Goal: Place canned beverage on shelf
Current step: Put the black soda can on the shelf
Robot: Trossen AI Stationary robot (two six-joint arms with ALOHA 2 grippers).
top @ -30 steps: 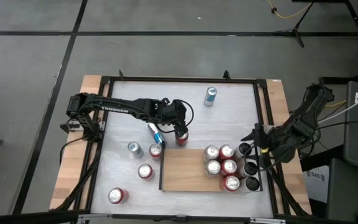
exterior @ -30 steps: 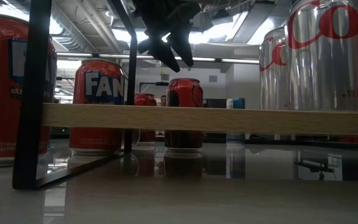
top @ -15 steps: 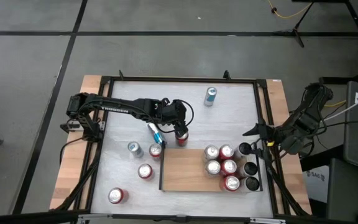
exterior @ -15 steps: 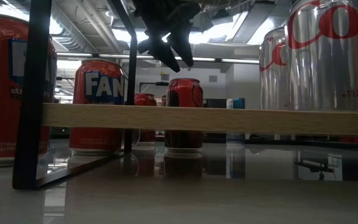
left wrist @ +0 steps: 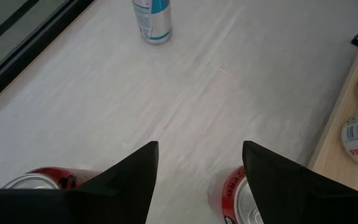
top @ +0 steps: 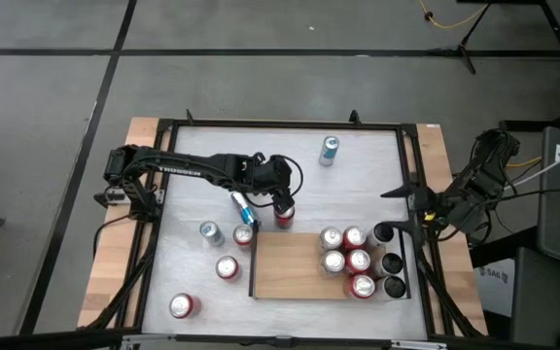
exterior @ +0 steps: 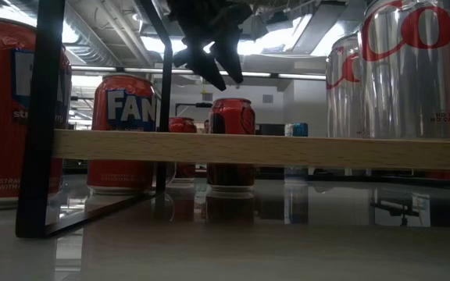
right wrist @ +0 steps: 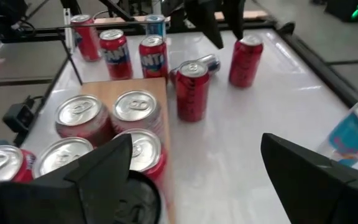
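Grey floor (top: 261, 87) around white table (top: 202, 194); yellow cable (top: 445, 19) at far edge.

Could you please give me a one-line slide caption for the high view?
Left gripper hovers open over a red can beside the shelf; right gripper waits open.

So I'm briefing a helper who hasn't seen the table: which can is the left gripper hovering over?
Start at the shelf, the wooden board near the table's front. Just beyond its back left corner stands a dark red can, right under the open left gripper. It stands near another red can; the can beside it lies on its side.
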